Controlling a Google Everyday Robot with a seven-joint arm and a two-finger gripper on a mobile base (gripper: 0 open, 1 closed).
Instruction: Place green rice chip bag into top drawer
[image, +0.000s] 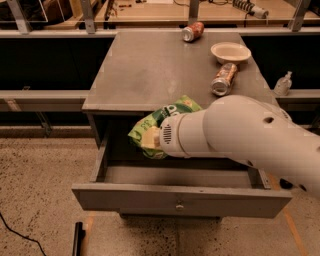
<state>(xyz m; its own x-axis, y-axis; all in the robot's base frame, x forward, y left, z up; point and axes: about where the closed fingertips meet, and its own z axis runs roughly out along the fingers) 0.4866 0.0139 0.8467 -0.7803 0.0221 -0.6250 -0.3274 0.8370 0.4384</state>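
The green rice chip bag (167, 116) is crumpled bright green with white lettering. It hangs at the end of my white arm, over the back left part of the open top drawer (180, 199) and just below the tabletop's front edge. My gripper (149, 138) is opening to let go of the bag; the bag and my wrist mostly hide its fingers. The drawer is pulled out, grey, with a small round knob (178, 205) on its front panel. Its inside floor (150, 175) shows bare on the left.
On the grey tabletop (150, 70) lie two orange-silver cans, one at the back (192, 31) and one at the right (223, 78), beside a white bowl (230, 51). A pump bottle (283, 84) stands on the right ledge. A black object (77, 240) lies on the floor.
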